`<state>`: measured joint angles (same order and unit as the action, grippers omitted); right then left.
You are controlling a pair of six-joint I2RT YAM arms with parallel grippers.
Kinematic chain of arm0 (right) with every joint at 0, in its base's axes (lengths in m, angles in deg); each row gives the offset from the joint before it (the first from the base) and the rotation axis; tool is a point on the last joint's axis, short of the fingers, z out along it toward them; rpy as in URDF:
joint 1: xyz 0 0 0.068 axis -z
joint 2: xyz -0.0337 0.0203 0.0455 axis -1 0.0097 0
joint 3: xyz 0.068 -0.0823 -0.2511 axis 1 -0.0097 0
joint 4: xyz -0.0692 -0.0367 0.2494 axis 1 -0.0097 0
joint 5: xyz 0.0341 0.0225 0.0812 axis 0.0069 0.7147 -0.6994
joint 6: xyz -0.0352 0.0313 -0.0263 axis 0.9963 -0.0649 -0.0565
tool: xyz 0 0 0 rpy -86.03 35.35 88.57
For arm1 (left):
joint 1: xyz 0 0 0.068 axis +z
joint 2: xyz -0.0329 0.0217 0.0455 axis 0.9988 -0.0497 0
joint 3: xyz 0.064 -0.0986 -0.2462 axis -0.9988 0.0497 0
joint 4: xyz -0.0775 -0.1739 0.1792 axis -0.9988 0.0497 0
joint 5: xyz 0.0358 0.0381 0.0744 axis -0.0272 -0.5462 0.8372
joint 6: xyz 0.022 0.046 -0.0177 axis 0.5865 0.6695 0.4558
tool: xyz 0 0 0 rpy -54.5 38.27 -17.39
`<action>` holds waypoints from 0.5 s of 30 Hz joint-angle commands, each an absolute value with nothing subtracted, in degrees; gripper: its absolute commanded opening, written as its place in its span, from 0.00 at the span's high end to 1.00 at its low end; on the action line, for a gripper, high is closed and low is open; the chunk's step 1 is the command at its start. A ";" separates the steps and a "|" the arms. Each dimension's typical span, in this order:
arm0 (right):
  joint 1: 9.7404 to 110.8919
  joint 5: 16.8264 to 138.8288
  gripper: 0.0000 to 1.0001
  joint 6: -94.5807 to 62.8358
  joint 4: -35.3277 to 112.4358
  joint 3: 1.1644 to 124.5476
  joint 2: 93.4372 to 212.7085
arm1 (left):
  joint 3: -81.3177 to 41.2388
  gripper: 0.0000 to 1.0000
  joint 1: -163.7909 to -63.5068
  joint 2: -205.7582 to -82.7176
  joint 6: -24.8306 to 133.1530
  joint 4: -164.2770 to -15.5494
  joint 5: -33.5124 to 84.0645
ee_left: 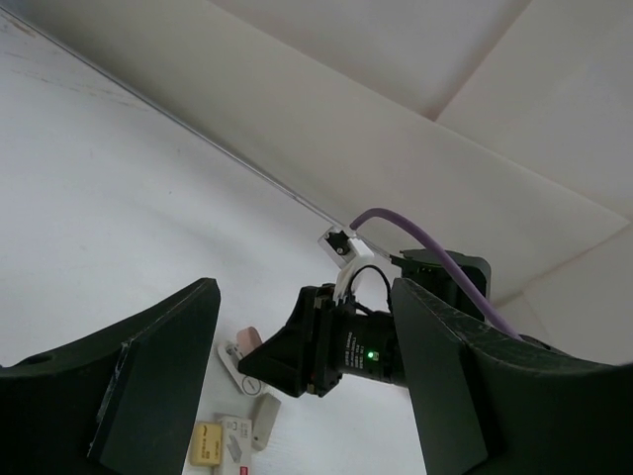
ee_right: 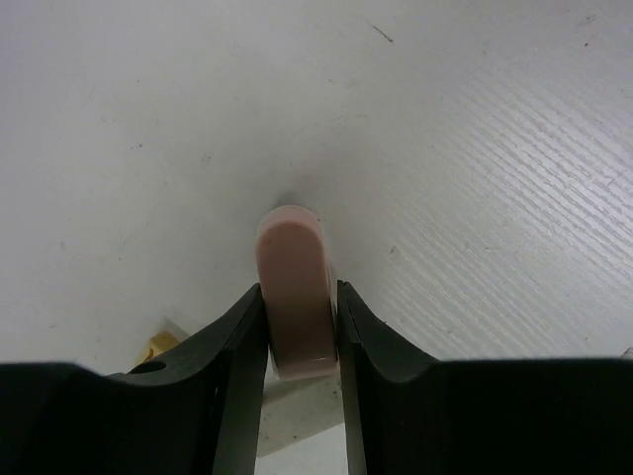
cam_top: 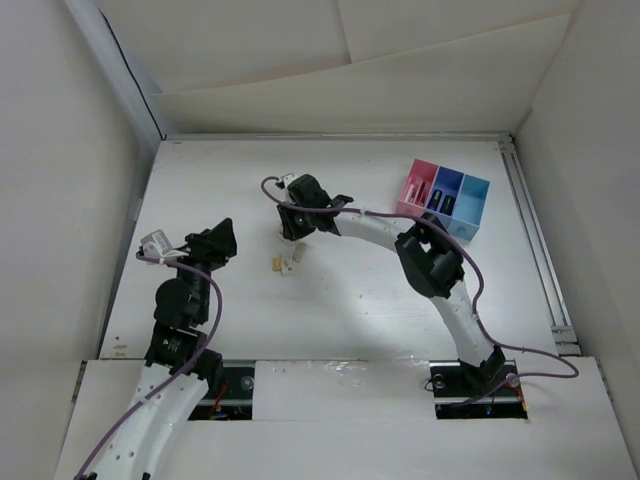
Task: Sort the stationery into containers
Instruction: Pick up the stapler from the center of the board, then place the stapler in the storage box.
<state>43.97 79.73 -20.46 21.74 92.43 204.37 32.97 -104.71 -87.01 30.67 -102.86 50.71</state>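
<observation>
My right gripper (ee_right: pixel 300 336) is shut on a pink, round-ended eraser-like block (ee_right: pixel 297 287), its tip down at the white table. The overhead view puts this gripper (cam_top: pixel 291 228) at the table's middle left, over a small cluster of stationery (cam_top: pixel 285 264). In the left wrist view the pink block (ee_left: pixel 249 341) shows at the right gripper's tip (ee_left: pixel 287 361), with a yellow block (ee_left: pixel 208 442), a white one (ee_left: pixel 235 440) and a grey one (ee_left: pixel 265 408) beside it. My left gripper (ee_left: pixel 307 297) hovers open and empty, left of the cluster. The containers (cam_top: pixel 443 198) stand at the far right.
Red sticks lie in the pink bin and dark ones in the dark blue bin (cam_top: pixel 432 190). White walls enclose the table on three sides. A metal rail (cam_top: pixel 535 240) runs along the right edge. A purple cable (ee_left: pixel 435 259) loops over the right arm's wrist.
</observation>
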 commanded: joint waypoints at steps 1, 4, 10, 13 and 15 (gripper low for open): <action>44.17 82.82 0.98 -21.71 25.87 91.64 200.85 | 33.15 0.33 -104.82 -87.99 30.93 -105.38 49.97; 46.63 84.14 1.00 -25.48 29.03 89.36 195.23 | 33.15 0.33 -104.82 -89.91 31.63 -107.23 46.82; 55.14 97.20 1.00 -33.13 30.98 79.87 178.19 | 31.75 0.31 -104.82 -97.73 34.80 -113.55 34.89; 61.12 103.55 1.00 -38.22 29.32 73.28 169.75 | 30.52 0.31 -104.82 -104.24 35.85 -116.45 29.78; 67.89 108.92 1.00 -40.69 28.34 68.64 166.58 | 29.81 0.31 -105.42 -107.58 35.86 -117.07 26.16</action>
